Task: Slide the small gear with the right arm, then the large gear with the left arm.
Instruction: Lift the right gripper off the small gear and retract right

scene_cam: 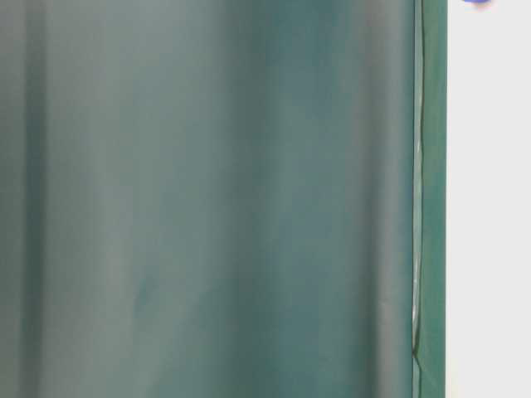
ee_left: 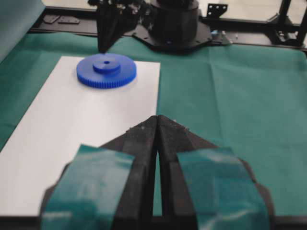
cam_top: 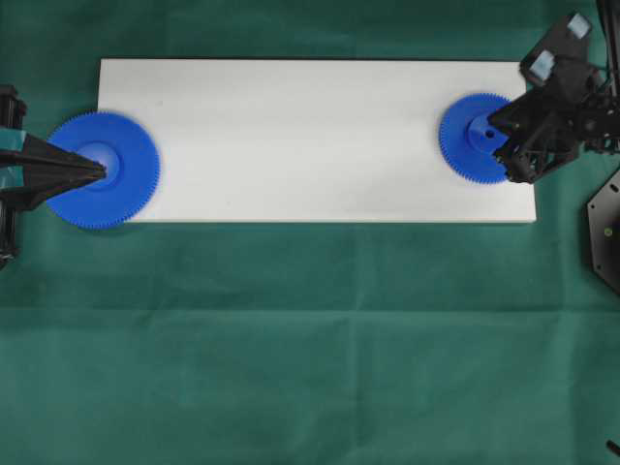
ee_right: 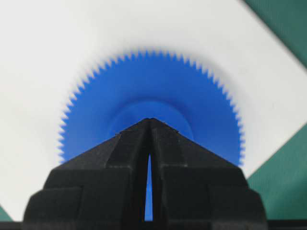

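A green cloth [cam_top: 310, 339] is covering the surface, and a long white board [cam_top: 310, 136] is lying across it. The large gear [cam_top: 121, 189] is sitting at the board's left end, partly overhanging onto the cloth. The left arm's pincer [cam_top: 97, 170] is hanging well above that gear, its two fingers clenched together with nothing between them, as the left wrist view confirms. The small gear [cam_top: 463, 145] is lying flat near the board's right end. The right arm's pincer [cam_top: 499, 134] is pointing down at the small gear's hub, fingers partly open, gripping nothing.
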Robot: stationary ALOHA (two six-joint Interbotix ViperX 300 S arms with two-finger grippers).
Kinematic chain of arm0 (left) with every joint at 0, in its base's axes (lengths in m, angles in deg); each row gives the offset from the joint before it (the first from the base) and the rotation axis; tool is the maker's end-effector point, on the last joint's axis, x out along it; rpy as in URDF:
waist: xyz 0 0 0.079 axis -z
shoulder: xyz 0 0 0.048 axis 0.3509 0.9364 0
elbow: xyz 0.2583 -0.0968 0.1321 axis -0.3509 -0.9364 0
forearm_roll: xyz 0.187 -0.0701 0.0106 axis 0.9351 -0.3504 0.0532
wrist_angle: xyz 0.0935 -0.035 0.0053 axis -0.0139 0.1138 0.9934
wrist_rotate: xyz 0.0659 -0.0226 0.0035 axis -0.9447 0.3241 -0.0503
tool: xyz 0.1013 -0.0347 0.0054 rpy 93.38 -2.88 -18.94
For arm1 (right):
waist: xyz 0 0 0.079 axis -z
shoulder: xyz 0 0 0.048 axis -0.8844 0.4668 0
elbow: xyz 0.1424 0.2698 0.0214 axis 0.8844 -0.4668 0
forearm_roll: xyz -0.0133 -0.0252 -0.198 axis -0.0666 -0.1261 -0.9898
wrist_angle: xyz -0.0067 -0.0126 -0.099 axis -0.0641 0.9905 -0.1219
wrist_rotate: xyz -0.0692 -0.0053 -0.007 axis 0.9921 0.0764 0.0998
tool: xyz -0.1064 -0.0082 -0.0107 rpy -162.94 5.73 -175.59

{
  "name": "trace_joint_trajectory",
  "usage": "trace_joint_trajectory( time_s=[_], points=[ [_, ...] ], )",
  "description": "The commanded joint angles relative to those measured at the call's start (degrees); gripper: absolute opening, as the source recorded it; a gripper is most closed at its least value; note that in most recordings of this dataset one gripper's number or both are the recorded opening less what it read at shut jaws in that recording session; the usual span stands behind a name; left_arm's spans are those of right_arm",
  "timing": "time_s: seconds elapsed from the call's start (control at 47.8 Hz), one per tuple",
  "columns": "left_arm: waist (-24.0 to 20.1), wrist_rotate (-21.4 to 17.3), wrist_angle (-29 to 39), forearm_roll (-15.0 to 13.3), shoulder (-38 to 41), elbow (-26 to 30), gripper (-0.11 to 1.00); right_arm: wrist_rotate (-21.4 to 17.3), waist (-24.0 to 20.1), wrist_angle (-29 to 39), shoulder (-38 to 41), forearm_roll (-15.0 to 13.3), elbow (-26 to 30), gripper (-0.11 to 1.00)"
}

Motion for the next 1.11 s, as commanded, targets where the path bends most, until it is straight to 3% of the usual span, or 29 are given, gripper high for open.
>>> trace_joint_trajectory(
  time_s=[0.0,0.335,0.648,0.878,0.983,1.088],
  points=[
    [-0.18,0.0,-0.62,-0.09,0.35,0.7,0.0,0.26,-0.44,-1.49,-3.6,-0.53,1.23,0.5],
    [-0.18,0.0,-0.62,-0.09,0.44,0.62,0.0,0.26,-0.79,-10.37,-14.94,-2.37,-2.46,0.5],
    [-0.18,0.0,-0.62,-0.09,0.62,0.79,0.0,0.35,-0.79,-12.3,-18.11,-2.55,-4.31,0.5],
    [-0.18,0.0,-0.62,-0.09,1.14,0.62,0.0,0.53,-2.11,-19.86,-19.78,-2.81,-6.86,0.5],
    [-0.18,0.0,-0.62,-0.09,1.23,0.7,0.0,1.32,-3.69,-22.76,-20.65,-4.48,-7.91,0.5],
    [-0.18,0.0,-0.62,-0.09,1.14,0.79,0.0,2.64,-5.89,-25.4,-21.8,-8.61,-8.61,0.5]
  ],
)
